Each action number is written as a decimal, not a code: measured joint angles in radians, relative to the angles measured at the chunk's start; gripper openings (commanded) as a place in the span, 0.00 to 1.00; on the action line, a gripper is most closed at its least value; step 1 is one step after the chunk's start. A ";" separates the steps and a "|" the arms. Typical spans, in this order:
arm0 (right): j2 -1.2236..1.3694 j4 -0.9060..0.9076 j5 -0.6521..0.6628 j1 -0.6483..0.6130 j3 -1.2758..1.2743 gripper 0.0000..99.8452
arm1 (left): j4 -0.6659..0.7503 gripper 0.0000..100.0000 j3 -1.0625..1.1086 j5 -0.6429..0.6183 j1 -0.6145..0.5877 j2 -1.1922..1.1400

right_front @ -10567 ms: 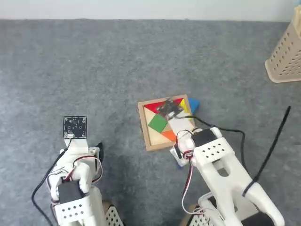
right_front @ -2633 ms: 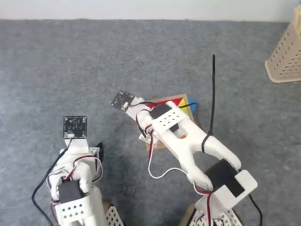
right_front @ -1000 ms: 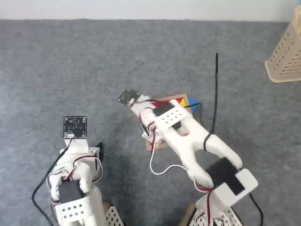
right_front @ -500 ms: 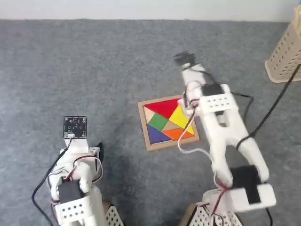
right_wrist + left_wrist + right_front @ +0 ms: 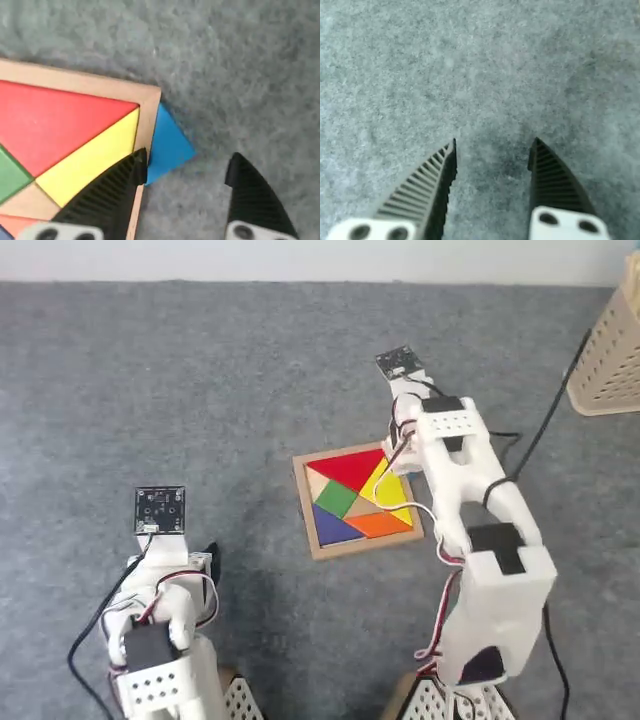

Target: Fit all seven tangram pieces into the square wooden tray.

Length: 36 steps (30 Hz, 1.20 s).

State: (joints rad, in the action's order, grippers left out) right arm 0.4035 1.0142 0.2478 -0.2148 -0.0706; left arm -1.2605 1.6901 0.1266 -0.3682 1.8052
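The square wooden tray (image 5: pixel 305 510) lies mid-table holding a red triangle (image 5: pixel 350 468), a yellow piece (image 5: pixel 385 486), a green square (image 5: pixel 336 500), an orange piece (image 5: pixel 381 524) and a dark blue piece (image 5: pixel 334 528). The right arm (image 5: pixel 455 440) stretches over the tray's right side. In the right wrist view a light blue triangle (image 5: pixel 167 145) lies on the carpet outside the tray, touching its rim (image 5: pixel 146 107). My right gripper (image 5: pixel 187 167) hangs open just above that triangle. My left gripper (image 5: pixel 492 150) is open over bare carpet, far from the tray.
A cream slotted basket (image 5: pixel 610 345) stands at the table's far right corner. Grey carpet covers the whole table. The left arm (image 5: pixel 160 580) sits folded at the near left. A black cable runs from the right arm toward the basket.
The right arm swung from the tray's left side across to its right side, uncovering the pieces in the tray. The left arm has not moved.
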 measured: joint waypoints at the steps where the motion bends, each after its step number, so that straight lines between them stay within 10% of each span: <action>1: 0.014 0.000 0.000 0.000 0.014 0.28 | 0.000 0.23 0.000 0.000 0.000 0.000; 36: 0.138 0.043 -0.002 0.107 0.141 0.18 | 0.000 0.23 0.000 0.000 0.000 0.000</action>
State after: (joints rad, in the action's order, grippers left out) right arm 0.5416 1.0572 0.2463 -0.1074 0.0706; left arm -1.2605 1.6901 0.1266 -0.3682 1.8052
